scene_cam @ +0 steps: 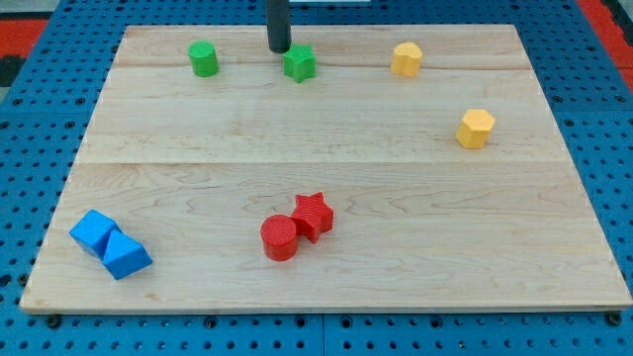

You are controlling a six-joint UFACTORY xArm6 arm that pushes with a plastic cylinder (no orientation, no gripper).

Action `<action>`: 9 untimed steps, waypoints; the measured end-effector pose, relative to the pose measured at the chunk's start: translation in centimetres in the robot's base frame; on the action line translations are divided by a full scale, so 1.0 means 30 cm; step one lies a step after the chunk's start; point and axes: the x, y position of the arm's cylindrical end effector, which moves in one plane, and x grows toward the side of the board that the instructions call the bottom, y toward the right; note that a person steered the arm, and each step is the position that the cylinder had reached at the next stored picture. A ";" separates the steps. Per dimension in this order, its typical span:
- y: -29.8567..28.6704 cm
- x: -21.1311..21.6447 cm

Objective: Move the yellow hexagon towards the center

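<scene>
The yellow hexagon [476, 128] lies near the view's right edge of the wooden board [316, 158], a little above mid-height. My tip [279, 49] is at the view's top, left of centre. It stands just left of a green star [300, 63] and touches it or nearly does. The tip is far to the upper left of the yellow hexagon. A second yellow block [406, 59], of a rounded shape I cannot make out, sits at the view's top right, between the tip and the hexagon.
A green cylinder [204, 59] sits at the top left. A red cylinder [280, 237] and a red star [314, 215] touch each other below the centre. Two blue blocks [94, 231] [126, 256] touch at the bottom left. Blue pegboard surrounds the board.
</scene>
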 end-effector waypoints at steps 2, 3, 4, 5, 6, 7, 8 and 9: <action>0.582 0.066; 0.591 0.106; 0.765 0.077; 0.976 0.246; 0.983 0.488; 0.971 0.612; 0.729 0.505; 0.513 0.509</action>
